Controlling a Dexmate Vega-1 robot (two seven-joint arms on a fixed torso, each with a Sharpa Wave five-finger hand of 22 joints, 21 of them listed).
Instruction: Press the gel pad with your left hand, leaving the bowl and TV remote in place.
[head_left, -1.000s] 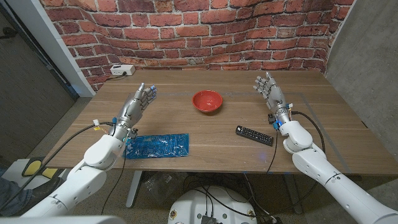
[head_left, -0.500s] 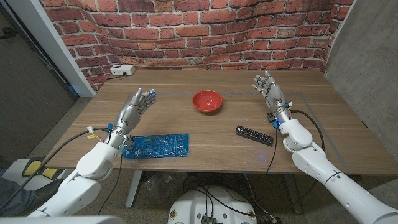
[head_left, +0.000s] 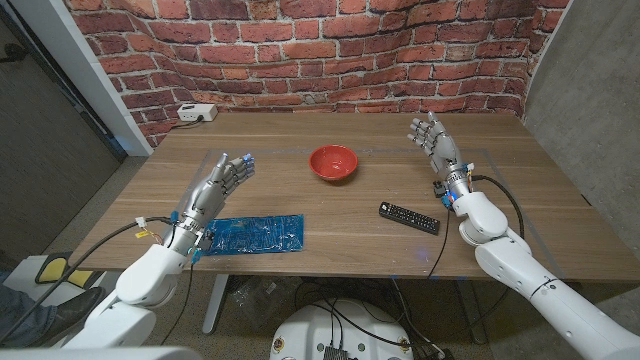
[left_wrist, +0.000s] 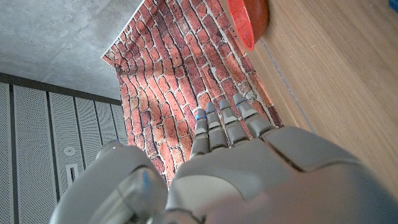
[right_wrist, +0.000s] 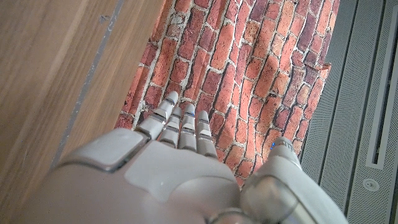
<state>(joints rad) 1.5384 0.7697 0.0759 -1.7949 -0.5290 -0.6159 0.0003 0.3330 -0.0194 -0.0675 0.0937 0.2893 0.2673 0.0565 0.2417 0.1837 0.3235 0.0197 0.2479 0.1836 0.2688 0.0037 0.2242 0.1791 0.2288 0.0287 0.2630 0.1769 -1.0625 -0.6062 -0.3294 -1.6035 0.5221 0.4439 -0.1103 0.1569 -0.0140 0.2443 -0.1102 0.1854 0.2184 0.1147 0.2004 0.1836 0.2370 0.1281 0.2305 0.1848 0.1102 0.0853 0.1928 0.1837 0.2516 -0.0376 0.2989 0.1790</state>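
The gel pad (head_left: 252, 234) lies flat near the front edge of the wooden bench (head_left: 300, 190), on the robot's left side. It is blue and long, with its long side along the bench edge. The wrist of the left arm is over its left end, and the left hand (head_left: 215, 185) reaches from there toward the brick wall (head_left: 300, 50). The hand holds nothing; its fingers (head_left: 236, 166) are stretched out, close side by side, with the tips beyond the far edge of the pad. The hand is raised in the air and does not touch the pad or the bench. In the left wrist view the fingers (left_wrist: 221, 127) also look straight and point to the wall, and the red bowl (left_wrist: 249, 22) shows at the picture edge.

The red bowl (head_left: 333, 163) stands near the middle of the bench, well apart from the pad. The TV remote (head_left: 409, 217) lies to the right of it, closer to the front edge, a little turned. The right hand (head_left: 437, 148) is raised behind the remote with fingers spread and it holds nothing.

Compared with one second ago, the left arm has drawn back toward the robot and the left hand is at about the same height. The pad has not shifted. The bowl, the remote and the right hand stay in their places.
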